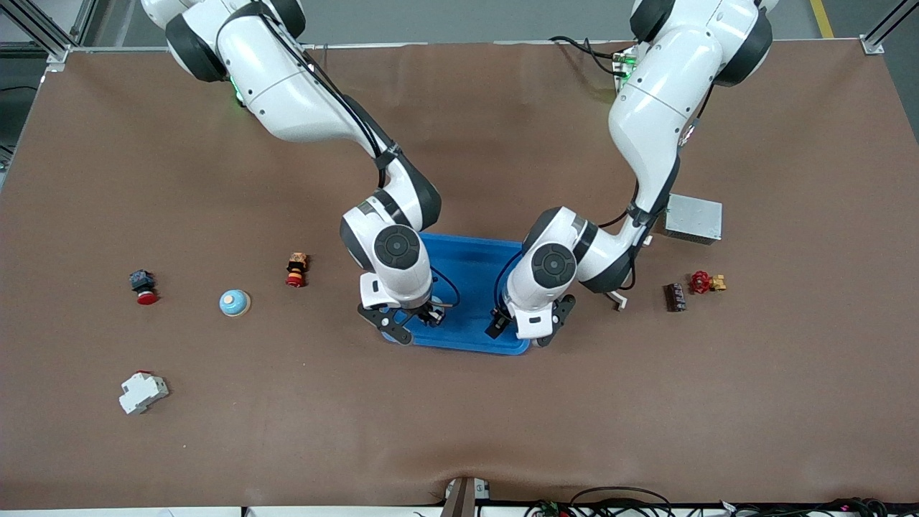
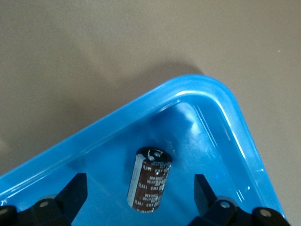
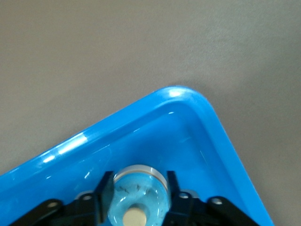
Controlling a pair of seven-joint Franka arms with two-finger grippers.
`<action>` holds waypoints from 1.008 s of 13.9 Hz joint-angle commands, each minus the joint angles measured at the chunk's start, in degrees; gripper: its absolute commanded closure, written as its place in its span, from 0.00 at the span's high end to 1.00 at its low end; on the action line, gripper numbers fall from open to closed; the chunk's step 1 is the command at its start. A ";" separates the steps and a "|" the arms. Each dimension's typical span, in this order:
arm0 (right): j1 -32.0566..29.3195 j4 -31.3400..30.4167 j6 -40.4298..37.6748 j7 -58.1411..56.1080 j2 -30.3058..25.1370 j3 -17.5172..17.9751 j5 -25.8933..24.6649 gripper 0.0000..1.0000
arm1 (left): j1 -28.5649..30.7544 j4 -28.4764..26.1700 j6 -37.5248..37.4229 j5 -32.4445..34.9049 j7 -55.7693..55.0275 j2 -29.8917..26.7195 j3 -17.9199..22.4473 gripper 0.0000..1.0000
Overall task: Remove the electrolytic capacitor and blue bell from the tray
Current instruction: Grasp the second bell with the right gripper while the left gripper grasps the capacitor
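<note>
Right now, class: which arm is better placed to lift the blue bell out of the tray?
Right: its tool already brackets the blue bell in the tray.

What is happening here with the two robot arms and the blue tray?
Both arms are working inside the blue tray. The right gripper has its jaws around the blue bell, which sits in a tray corner. The left gripper is low over the electrolytic capacitor, its jaws wide open on either side of it and not yet touching. Neither item has left the tray.
</note>
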 commanded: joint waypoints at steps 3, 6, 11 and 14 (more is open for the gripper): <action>1.67 0.87 0.17 1.58 0.56 -0.32 -0.65 1.00 | -0.98 0.16 -0.96 1.42 -2.69 -0.09 0.32 1.00; 2.29 0.70 0.25 2.90 0.65 -0.32 -0.82 1.00 | -1.07 0.07 -0.96 1.51 -2.77 0.35 0.41 1.00; 2.91 0.43 0.34 2.90 1.00 -0.40 -0.82 1.00 | -1.25 0.07 -0.96 1.51 -2.77 0.70 0.49 1.00; 2.91 0.26 1.48 2.90 1.79 -0.40 -0.91 1.00 | -1.25 0.07 -0.96 1.51 -2.77 1.23 0.49 1.00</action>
